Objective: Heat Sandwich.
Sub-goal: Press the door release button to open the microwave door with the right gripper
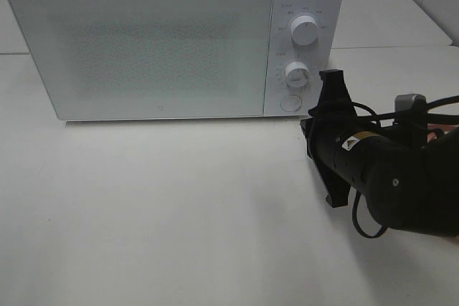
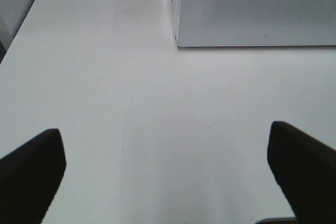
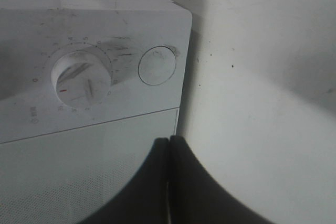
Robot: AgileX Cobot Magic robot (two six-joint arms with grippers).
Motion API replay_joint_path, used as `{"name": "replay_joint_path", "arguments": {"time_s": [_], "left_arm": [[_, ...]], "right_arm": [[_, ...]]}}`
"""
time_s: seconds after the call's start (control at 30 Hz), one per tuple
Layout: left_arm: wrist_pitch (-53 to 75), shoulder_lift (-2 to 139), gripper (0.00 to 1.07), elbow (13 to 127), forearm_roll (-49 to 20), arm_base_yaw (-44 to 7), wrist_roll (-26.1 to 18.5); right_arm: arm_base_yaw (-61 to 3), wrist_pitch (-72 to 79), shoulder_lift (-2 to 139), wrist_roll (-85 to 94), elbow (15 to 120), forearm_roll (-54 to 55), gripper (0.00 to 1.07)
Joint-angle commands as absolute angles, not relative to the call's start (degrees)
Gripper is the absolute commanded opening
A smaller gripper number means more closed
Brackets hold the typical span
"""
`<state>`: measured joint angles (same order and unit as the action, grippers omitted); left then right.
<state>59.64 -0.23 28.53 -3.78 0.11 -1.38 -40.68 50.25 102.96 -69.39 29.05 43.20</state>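
The sandwich is not in view in any frame. The white microwave (image 1: 158,41) stands at the back of the table with its door shut. My right gripper (image 1: 310,136) is shut and empty. It is turned on its side just right of the microwave's lower front corner, level with the control panel. In the right wrist view its shut fingertips (image 3: 169,142) sit close to the round button (image 3: 156,65) and the lower knob (image 3: 81,74). My left gripper (image 2: 168,171) is open and empty over bare table. It is off the microwave's (image 2: 252,9) front left corner and does not show in the exterior high view.
The control panel carries an upper knob (image 1: 305,30), a lower knob (image 1: 296,73) and a round button (image 1: 290,102). The white table (image 1: 179,213) stretches out in front. A small pinkish-orange patch (image 1: 434,134) shows behind the right arm; I cannot tell what it is.
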Motion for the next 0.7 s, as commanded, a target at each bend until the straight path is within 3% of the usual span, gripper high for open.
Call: {"name": "replay_joint_path", "arguments": {"time_s": [0.03, 0.7], "left_arm": [[59.3, -1.38, 1.0, 28.36, -3.9, 0.0, -1.32], [59.3, -1.38, 1.0, 28.36, -3.9, 0.0, -1.32]], "right_arm": [[-37.64, 48.13, 104.97, -69.61, 31.8, 39.3, 0.0], [-29.85, 45.61, 114.76, -73.91, 43.03, 30.25, 0.0]]}}
